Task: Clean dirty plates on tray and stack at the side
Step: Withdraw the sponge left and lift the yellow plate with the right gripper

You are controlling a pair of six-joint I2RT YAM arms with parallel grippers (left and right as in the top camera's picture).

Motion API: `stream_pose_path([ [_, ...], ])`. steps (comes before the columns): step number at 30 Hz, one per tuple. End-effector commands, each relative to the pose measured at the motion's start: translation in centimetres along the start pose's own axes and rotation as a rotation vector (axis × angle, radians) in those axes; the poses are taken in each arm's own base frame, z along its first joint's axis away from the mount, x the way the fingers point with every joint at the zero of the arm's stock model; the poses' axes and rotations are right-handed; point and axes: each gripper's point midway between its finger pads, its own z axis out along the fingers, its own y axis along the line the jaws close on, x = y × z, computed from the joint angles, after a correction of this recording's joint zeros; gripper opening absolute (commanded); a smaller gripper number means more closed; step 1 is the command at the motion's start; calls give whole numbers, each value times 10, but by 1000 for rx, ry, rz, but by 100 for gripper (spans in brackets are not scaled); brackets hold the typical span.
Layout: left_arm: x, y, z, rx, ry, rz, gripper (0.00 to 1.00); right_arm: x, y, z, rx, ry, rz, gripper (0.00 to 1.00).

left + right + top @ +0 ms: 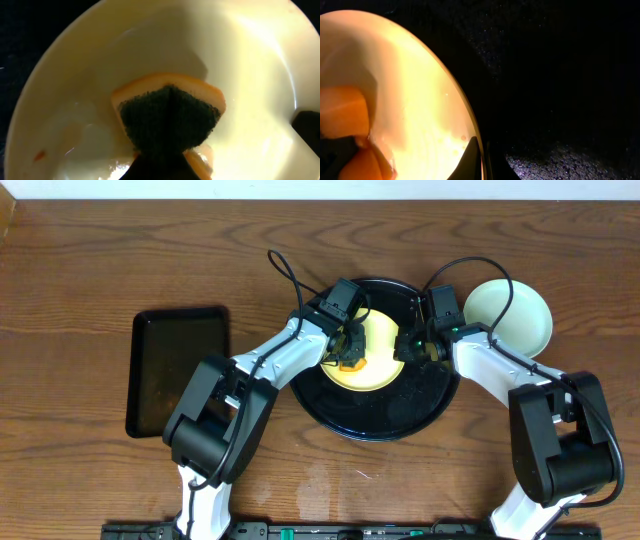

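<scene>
A pale yellow plate (378, 340) lies on the round black tray (400, 405). My left gripper (348, 352) is shut on an orange sponge (170, 117) with a dark green scrub face, and the sponge presses on the plate's inside (240, 60). A small orange smear (40, 155) shows near the plate's lower left rim. At the plate's right edge, my right gripper (412, 348) is shut on the rim (470, 135), one finger inside the plate and one outside over the tray (560, 75). A pale bowl (510, 315) rests on the table right of the tray.
A smaller black rectangular tray (180, 370) lies on the wooden table to the left of the round one. Both arms reach in from the near edge, and their cables loop above the round tray's far rim.
</scene>
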Motion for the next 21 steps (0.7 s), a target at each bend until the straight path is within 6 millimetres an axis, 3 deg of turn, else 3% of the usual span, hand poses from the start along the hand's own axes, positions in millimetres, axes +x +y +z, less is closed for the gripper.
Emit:
stream_pose_path([
  [1, -5, 34, 8, -172, -43, 14, 8, 18, -12, 14, 45, 57, 20, 1],
  [9, -23, 82, -10, -468, -143, 127, 8, 18, -13, 14, 46, 58, 20, 1],
  [14, -33, 96, -21, -577, -185, 192, 8, 18, -13, 14, 47, 60, 20, 1],
  [18, -48, 107, -44, -687, -266, 195, 7, 19, -13, 14, 46, 62, 20, 1],
  [21, -57, 103, -62, -688, -312, 184, 8, 16, -8, 9, 27, 56, 9, 1],
])
